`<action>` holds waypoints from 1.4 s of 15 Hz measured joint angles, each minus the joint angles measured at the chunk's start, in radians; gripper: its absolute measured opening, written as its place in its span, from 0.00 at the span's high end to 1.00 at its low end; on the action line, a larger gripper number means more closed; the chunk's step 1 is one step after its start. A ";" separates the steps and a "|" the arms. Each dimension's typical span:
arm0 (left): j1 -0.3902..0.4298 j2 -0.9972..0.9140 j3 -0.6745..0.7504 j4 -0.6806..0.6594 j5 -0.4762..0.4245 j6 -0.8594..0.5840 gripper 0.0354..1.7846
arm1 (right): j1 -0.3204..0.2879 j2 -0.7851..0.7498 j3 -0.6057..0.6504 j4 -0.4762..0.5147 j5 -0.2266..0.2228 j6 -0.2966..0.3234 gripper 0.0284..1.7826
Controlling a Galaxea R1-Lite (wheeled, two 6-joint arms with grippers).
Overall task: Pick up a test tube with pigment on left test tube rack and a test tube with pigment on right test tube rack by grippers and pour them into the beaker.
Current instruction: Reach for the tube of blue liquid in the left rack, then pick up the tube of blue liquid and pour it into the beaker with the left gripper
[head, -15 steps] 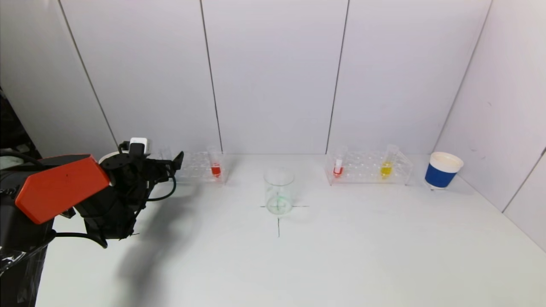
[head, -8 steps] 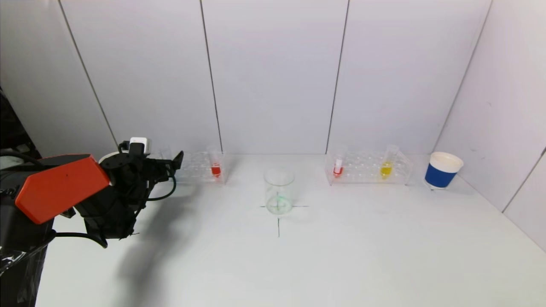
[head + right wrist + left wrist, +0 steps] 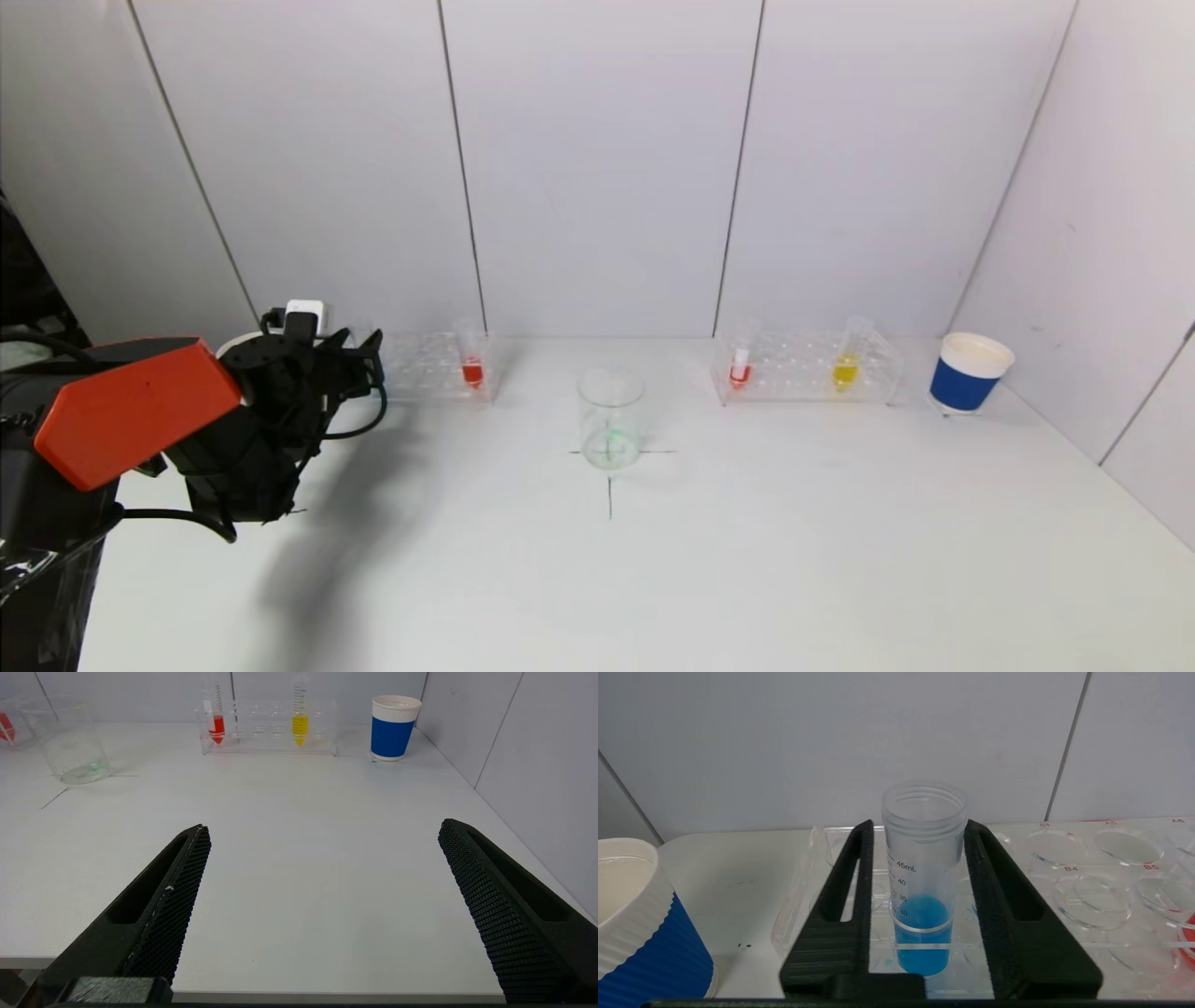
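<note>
My left gripper [image 3: 366, 358] is at the left end of the left rack [image 3: 425, 359]. In the left wrist view it [image 3: 919, 823] is closing on a test tube with blue pigment [image 3: 922, 858] that stands upright in the rack [image 3: 1087, 891]. A tube with red pigment [image 3: 472, 359] stands at the rack's right end. The glass beaker [image 3: 611, 418] sits mid-table on a cross mark. The right rack [image 3: 803, 369] holds a red tube [image 3: 740, 364] and a yellow tube [image 3: 848, 359]. My right gripper [image 3: 324, 828] is open and empty over the table's front edge, out of the head view.
A blue-and-white paper cup [image 3: 969, 373] stands right of the right rack. Another such cup [image 3: 640, 933] stands close beside the left rack's end, next to my left gripper. White walls close the table at the back and the right.
My left gripper's fingers have closed in on the blue tube. The arm itself has stayed in place. Nothing else has moved.
</note>
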 joint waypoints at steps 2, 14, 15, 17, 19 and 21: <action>0.000 0.000 -0.002 0.002 0.000 0.000 0.77 | 0.000 0.000 0.000 0.000 0.000 0.000 0.01; 0.001 -0.004 -0.005 0.010 0.000 0.000 0.78 | 0.000 0.000 0.000 0.000 0.000 0.000 0.01; 0.002 -0.008 -0.008 0.018 0.000 -0.001 0.78 | 0.000 0.000 0.000 0.000 0.000 0.000 0.01; 0.004 -0.023 -0.014 0.035 0.000 -0.001 0.78 | 0.000 0.000 0.000 0.000 0.000 0.000 0.01; 0.006 -0.040 -0.018 0.053 0.000 -0.002 0.78 | 0.000 0.000 0.000 0.000 0.000 0.000 0.01; 0.006 -0.060 -0.022 0.074 0.000 -0.002 0.78 | 0.000 0.000 0.000 0.000 0.000 0.000 0.01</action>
